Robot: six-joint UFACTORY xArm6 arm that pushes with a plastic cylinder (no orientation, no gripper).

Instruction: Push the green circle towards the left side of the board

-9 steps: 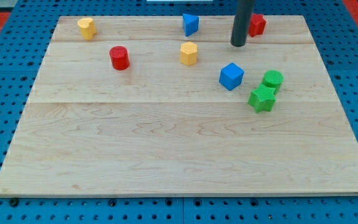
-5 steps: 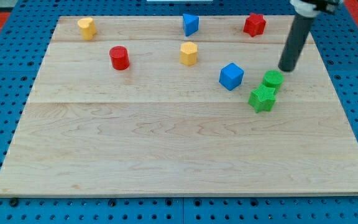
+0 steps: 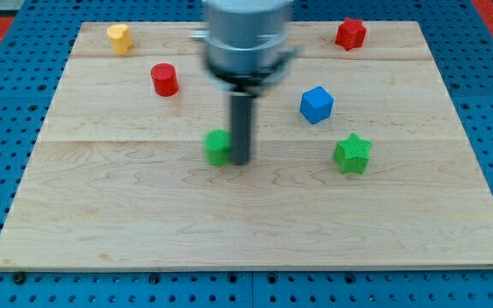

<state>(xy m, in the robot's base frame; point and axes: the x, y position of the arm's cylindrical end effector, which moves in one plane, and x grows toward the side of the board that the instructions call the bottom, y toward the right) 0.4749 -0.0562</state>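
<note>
Green circle (image 3: 218,147) sits mid-board, my tip (image 3: 240,161) touching its right side; no hand fitted, only the rod

Left of the green circle (image 3: 218,147), only the red cylinder (image 3: 164,79) stands nearby.

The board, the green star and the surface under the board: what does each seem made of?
Board: pale wood, matte, with visible grain and plank seams. Green star: probably plastic, possibly 3D-printed, judging by its saturated colour and faintly ridged look. Surface underneath: blue perforated panel with regular holes; material unclear.
</note>
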